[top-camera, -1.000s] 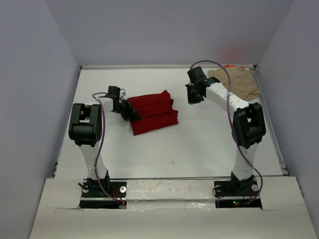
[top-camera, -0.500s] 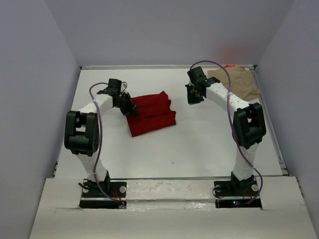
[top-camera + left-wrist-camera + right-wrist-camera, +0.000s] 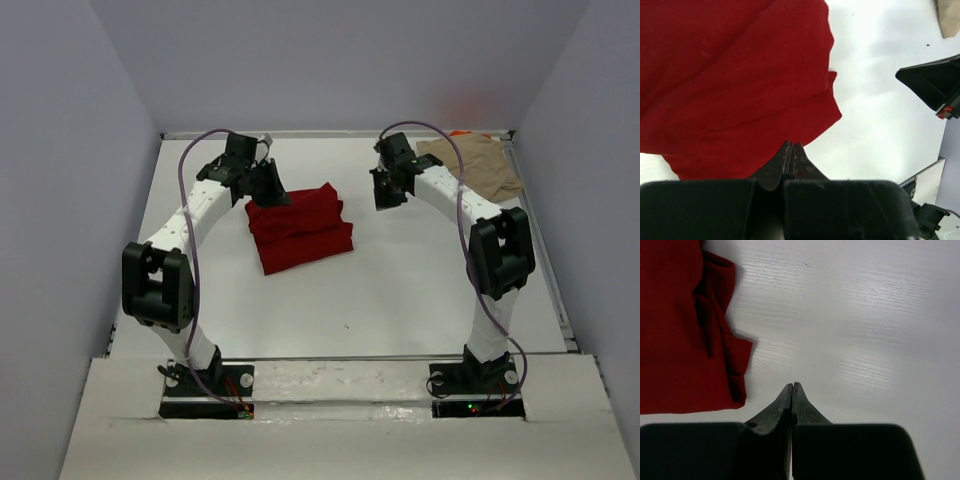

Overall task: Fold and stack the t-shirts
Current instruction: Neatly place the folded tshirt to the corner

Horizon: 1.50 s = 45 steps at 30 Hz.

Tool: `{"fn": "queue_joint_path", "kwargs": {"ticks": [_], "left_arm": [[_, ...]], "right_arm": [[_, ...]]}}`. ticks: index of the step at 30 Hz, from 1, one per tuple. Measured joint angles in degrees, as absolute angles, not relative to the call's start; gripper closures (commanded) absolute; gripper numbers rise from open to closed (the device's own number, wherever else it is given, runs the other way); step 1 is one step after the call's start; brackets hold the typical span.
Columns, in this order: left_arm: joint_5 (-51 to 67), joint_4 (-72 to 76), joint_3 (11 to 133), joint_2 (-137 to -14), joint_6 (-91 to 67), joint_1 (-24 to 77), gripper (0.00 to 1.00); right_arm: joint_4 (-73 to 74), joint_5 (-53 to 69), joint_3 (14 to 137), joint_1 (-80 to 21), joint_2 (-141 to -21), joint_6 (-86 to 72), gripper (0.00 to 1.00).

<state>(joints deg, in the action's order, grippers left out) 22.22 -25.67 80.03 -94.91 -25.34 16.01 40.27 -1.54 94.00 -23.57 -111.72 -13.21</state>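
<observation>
Folded dark red t-shirt [image 3: 300, 228] lies left of ctr. Left gripper [image 3: 791, 146] over its far edge, fingers together, empty, raised well above it. Right gripper [image 3: 792, 385] likewise pinched, empty, parked clear. Tan t-shirt [image 3: 478, 165] folded, far-right corner.

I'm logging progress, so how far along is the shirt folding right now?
Done: the red shirt lies folded. In hand: nothing; the left gripper and right gripper are both shut and empty. Left: stacking the red shirt; the tan shirt sits folded in the far right corner, on top of the orange cloth.
</observation>
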Motion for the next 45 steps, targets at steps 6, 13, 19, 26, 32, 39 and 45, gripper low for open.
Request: {"fn": "queue_joint_path", "kwargs": {"ticks": [6, 13, 19, 26, 32, 39, 45], "left_arm": [[22.3, -26.8, 80.0, -97.5, -25.4, 15.7, 1.0], [23.0, -27.0, 80.0, -98.1, -25.4, 15.8, 1.0], [25.6, -26.8, 84.0, -102.0, -25.3, 16.9, 1.0], [29.6, -25.5, 99.6, -118.8, -24.6, 22.1, 1.0], [32.6, -27.0, 108.3, -128.3, -24.7, 25.6, 1.0], [34.0, -29.0, 113.1, -132.0, -25.2, 26.8, 1.0], [33.6, -32.5, 117.1, -136.7, -27.3, 25.8, 1.0]], "right_arm": [[40.0, 2.4, 95.9, -23.6, -113.2, -13.0, 1.0], [39.8, 5.3, 100.5, -23.6, -120.0, -13.2, 1.0], [39.8, 8.7, 100.6, -23.6, -121.9, -13.9, 1.0], [39.8, 8.5, 100.1, -23.6, -121.1, -13.8, 1.0], [39.8, 7.7, 96.7, -23.6, -116.4, -13.7, 1.0], [39.7, 6.3, 94.4, -23.6, -111.2, -13.7, 1.0], [39.6, 5.8, 93.7, -23.6, -108.3, -13.7, 1.0]]}}
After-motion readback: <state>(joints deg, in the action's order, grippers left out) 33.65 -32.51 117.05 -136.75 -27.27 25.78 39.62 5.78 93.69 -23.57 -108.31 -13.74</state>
